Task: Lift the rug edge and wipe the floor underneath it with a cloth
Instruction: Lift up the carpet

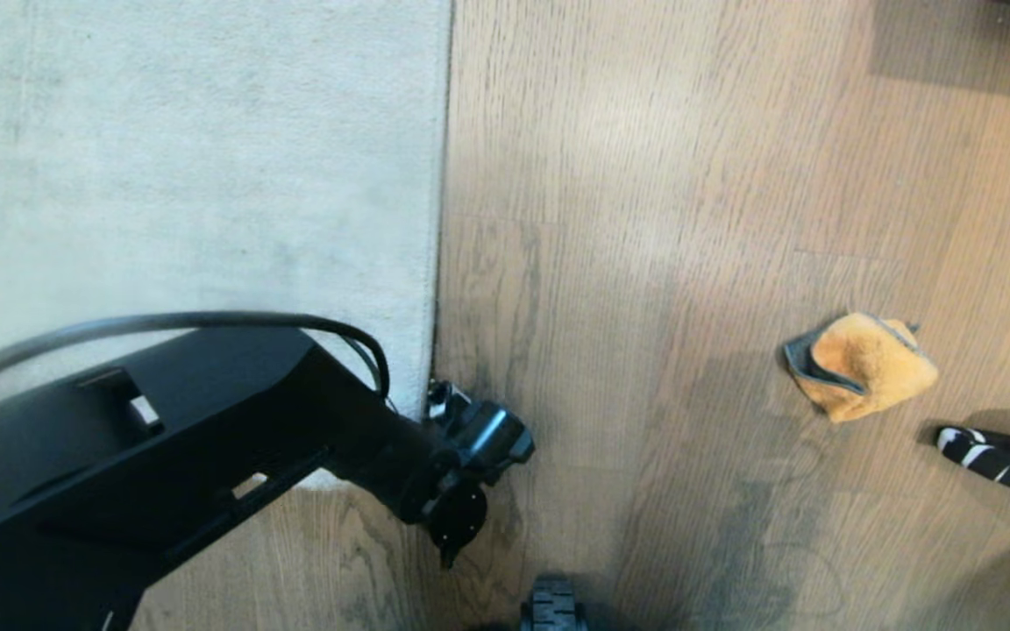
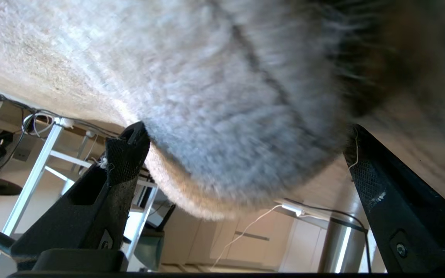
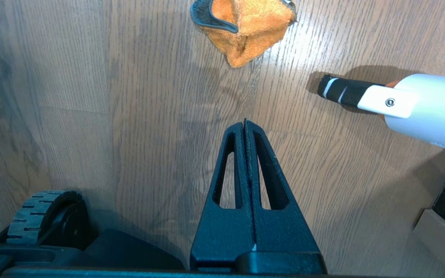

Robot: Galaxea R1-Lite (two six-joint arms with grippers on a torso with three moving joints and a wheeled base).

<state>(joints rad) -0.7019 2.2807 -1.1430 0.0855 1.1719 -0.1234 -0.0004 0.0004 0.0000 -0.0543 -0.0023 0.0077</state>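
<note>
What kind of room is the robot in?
Probably a living room or home office: a big pale rug lies on wood-plank floor, and beyond the rug edge stand cupboards and a metal-legged desk.

The floor (image 1: 645,219) is bright at the top of the head view and gets darker lower down, where a big soft shadow lies. The cloth (image 1: 860,364) has a dark grey trim at its left side. In the left wrist view the rug edge (image 2: 245,154) is very close and blurry — fuzzy grey, with a dark smear in one corner. Behind it the room is light. The right wrist view is sharp; the wood shines a little near the cloth, and a white tube (image 3: 419,104) throws a shadow.
</note>
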